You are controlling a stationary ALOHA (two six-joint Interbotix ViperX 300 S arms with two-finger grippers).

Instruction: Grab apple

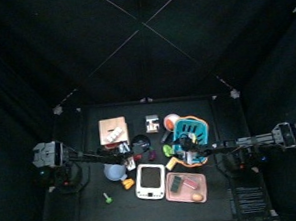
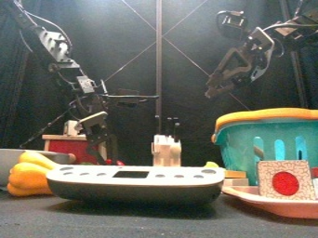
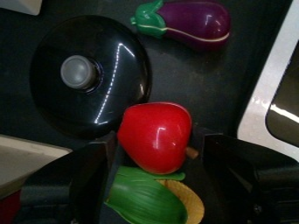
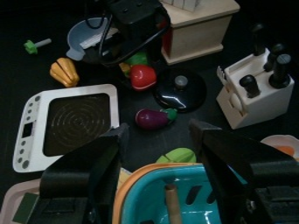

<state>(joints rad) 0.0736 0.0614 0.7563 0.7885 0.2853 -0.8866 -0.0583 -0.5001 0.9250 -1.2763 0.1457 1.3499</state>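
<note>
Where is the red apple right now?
In the left wrist view, the apple sits just ahead of the left gripper, beside the black lid.

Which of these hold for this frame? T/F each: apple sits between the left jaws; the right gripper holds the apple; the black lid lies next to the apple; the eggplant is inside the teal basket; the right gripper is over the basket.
1. The apple sits between the left gripper jaws. True.
2. The right gripper holds the apple. False: its open jaws are empty.
3. The black lid lies next to the apple. True.
4. The eggplant is inside the teal basket. False: it lies on the table outside it.
5. The right gripper is over the basket. True.
</note>
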